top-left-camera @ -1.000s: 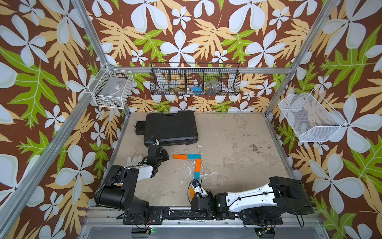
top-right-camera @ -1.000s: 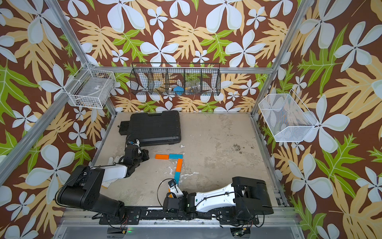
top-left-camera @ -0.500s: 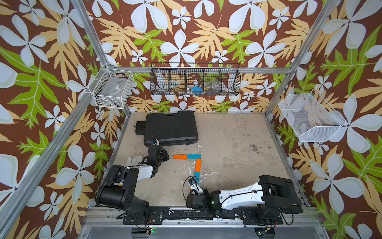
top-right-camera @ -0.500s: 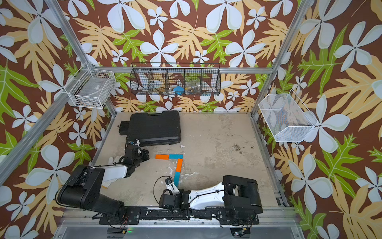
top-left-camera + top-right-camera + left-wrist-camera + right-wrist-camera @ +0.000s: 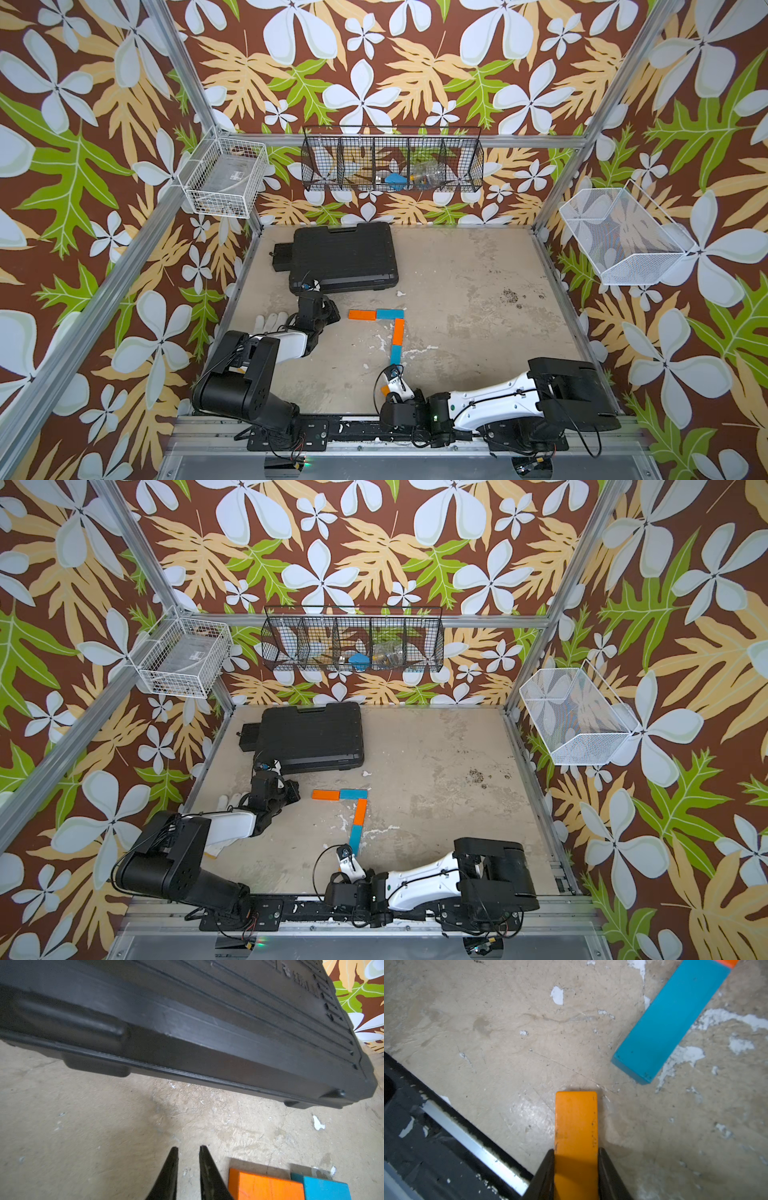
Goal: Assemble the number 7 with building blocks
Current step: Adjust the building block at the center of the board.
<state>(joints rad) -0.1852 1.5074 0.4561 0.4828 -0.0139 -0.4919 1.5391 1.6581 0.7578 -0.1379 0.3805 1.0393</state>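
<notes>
Worn beige board (image 5: 457, 291), scuffed and flecked with white chips, floors a cell framed in aluminium rails and walled in leaf-and-flower print. Four of the building blocks (image 5: 357, 812) lie flat near its middle as a part-made number 7 (image 5: 397, 322). They are smooth, square-edged rectangular bars in solid matte colour.

Across the top, the top orange bar (image 5: 362, 314) meets the top blue bar (image 5: 390, 313) end to end. Beneath the blue one's outer end, the stem orange bar (image 5: 398, 331) and then the stem blue bar (image 5: 395, 354) run toward the near edge, ends touching, on a slight slant.

The right gripper (image 5: 576, 1150) lies low by the near rail. Its tapered black fingers (image 5: 546, 1167) are clamped on the long sides of the held orange bar (image 5: 576, 1122), whose lightly scuffed, round-cornered end projects past the tips. That end is near the stem blue bar's free end but apart from it and out of line. I cannot tell whether the held bar rests on the board.

The left gripper (image 5: 188, 1148) has its pointed black fingers drawn almost together, with a slim gap and nothing between them. The tips are just beside the top orange bar's free end, not touching it.

Ahead of them lies the black case (image 5: 345, 257), hard ribbed moulded plastic, flat at the back left. On the walls hang a black wire basket (image 5: 392, 164) in compartments and two white wire baskets (image 5: 224, 178).
</notes>
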